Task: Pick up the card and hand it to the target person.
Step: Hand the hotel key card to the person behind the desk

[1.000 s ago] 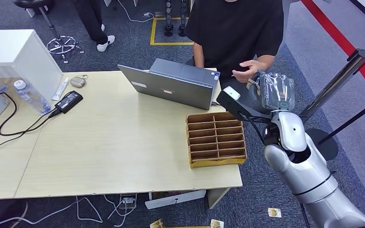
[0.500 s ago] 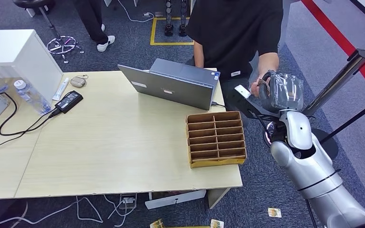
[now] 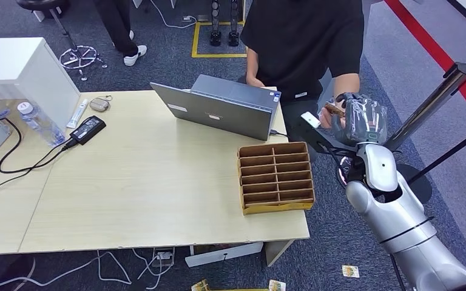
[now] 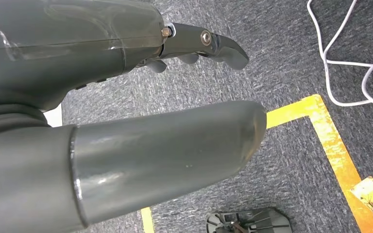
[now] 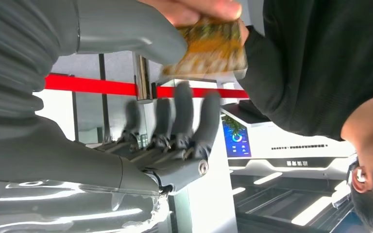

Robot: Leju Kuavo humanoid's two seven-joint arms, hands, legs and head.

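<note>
The card (image 5: 206, 46), orange and yellow patterned, is pinched in the person's fingers (image 5: 194, 7). My right hand (image 5: 165, 141) is raised beside it. The thumb tip (image 5: 170, 46) lies at the card's edge, while the fingers (image 5: 184, 116) stand straight and apart from the card. In the head view my right hand (image 3: 361, 120) is up at the table's right end, against the person's hand (image 3: 327, 115), which has the card (image 3: 336, 110). My left hand (image 4: 126, 97) hangs over the carpet with nothing in it, its thumb apart from the fingers.
A cardboard divider box (image 3: 276, 177) sits on the table (image 3: 127, 194) near the right edge, and a grey laptop (image 3: 224, 109) stands behind it. A barrier post (image 3: 434, 106) leans at the right. Loose cards (image 3: 350, 271) lie on the floor. Yellow tape (image 4: 330, 141) and white cables (image 4: 340, 63) cross the carpet.
My right hand has stayed raised beside the person. The person's hand came down onto it and took hold of the card; my fingers now stand off the card.
</note>
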